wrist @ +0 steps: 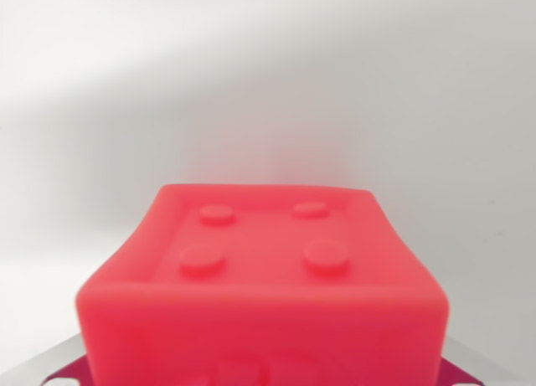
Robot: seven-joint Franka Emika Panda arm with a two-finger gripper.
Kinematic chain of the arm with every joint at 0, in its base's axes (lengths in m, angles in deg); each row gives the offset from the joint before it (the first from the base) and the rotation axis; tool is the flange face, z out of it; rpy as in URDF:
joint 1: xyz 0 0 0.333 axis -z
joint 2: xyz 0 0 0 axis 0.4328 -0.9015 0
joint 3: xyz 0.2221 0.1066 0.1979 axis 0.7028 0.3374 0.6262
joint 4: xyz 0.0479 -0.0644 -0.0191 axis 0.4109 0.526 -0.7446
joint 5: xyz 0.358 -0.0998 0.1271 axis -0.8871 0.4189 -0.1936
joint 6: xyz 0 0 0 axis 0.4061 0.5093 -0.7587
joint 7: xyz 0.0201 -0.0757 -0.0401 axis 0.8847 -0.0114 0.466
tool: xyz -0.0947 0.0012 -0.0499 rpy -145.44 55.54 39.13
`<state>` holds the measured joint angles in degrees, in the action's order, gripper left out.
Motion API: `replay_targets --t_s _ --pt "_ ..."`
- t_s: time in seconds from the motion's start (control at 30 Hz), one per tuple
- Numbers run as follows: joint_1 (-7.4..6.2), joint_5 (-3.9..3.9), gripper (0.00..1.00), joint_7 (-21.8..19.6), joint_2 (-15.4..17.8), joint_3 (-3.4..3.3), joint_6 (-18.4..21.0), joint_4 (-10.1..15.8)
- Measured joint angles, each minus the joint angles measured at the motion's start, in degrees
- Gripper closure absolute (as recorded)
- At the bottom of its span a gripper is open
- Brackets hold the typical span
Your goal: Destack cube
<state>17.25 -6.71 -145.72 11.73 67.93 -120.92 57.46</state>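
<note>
A red cube [264,277] with four round studs on its top face fills the lower middle of the wrist view, very close and slightly blurred. Under its lower corners a magenta surface [67,373] with a pale grey edge peeks out at both sides. I cannot tell whether that is a second cube beneath it. No gripper fingers are recognisable in this view, and the red cube hides the bottom centre of the picture.
A plain white surface [268,84] spreads behind and to both sides of the cube, with a soft shadow across its left part.
</note>
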Motion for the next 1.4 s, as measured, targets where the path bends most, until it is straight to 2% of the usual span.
replay_targets --t_s 0.5,0.53,1.4 --pt "0.34 0.0 1.0 0.0 -1.58 0.37 -1.0 -0.62" --pt "0.35 0.0 0.0 0.0 -1.59 0.37 -1.02 -0.63" --pt "0.36 0.0 0.0 0.0 -1.61 0.4 -1.08 -0.67"
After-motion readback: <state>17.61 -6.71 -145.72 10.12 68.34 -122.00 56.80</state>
